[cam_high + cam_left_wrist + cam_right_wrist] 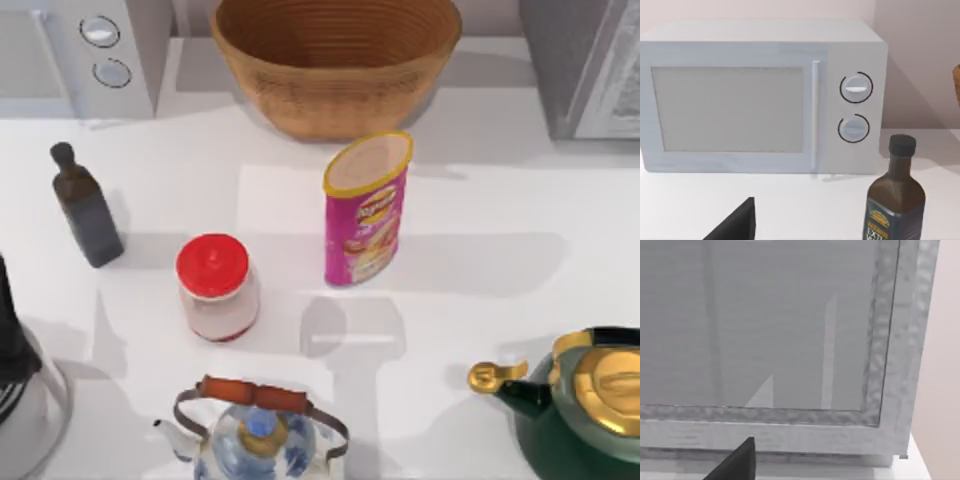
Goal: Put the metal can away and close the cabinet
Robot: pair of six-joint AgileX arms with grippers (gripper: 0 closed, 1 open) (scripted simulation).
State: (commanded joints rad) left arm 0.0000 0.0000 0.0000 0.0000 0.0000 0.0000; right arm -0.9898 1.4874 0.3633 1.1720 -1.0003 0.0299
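desk (520,200): white, carrying everything; the arms are sitting back at the near edge, left arm's dark body at the top view's left edge, both apparently parked.
cabinet (585,65): grey box at the back right corner; the right wrist view is looking straight at its front panel (765,325). Can't tell whether the door is open or shut.
microwave (75,50): back left, door closed, two dials; the left wrist view is facing it.
basket (335,60): big wicker bowl, back centre.
green kettle (585,410): near right, gold lid, spout pointing left.
glass teapot (255,430): near centre, blue-flowered, brown handle across the top.
metal can (366,208): pink tube with yellow rim, mid-desk, just in front of the basket, right of the red-lid jar. Standing upright, long axis vertical, open-looking top facing up, label facing the near side.
red-lid jar (215,285): left of the can, apart from it.
oil bottle (87,207): dark, upright, left side.
left hand (735,225): one dark finger in the left wrist view; apart or together, cannot tell.
right hand (735,462): same, cannot tell.
step in hand: likely reaching for the can, nothing held yet.
doing it well: right arm seems closer to the cabinet; come in from the side, grip mid-body, keep it upright, steer clear of the kettle and jar.
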